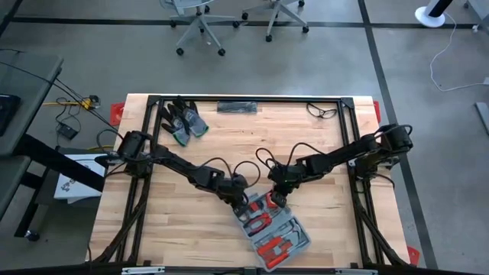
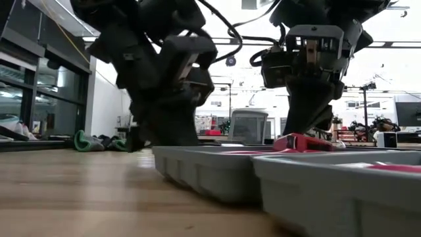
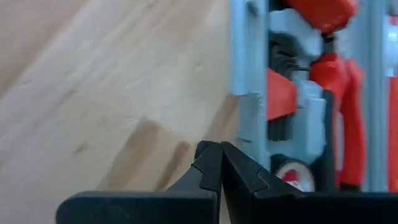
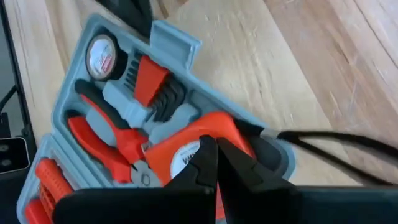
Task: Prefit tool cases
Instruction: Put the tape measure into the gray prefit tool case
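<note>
A flat rectangular blue-grey plastic clamshell tool case (image 1: 272, 227) with rounded corners is seen lying open on the light wooden bench (image 1: 176, 221), toward the bench's front edge and slightly right of centre, set at a slant. Red-handled tools (image 4: 106, 146) are seated in its moulded recesses, among them a round tape measure (image 4: 101, 56).

The left pincer (image 1: 240, 200) is held low at the case's upper left edge, just beside the rim; its fingers (image 3: 214, 165) are pressed together, and nothing is pinched between them. The right pincer (image 1: 276, 198) is poised over the upper end of the case, its fingers (image 4: 214, 165) likewise pressed together above an orange-red tool (image 4: 205, 137); whether that tool is touched cannot be told.

A pair of dark gloves with green cuffs (image 1: 183, 120) is lying near the bench's back left corner, well apart from the case.
</note>
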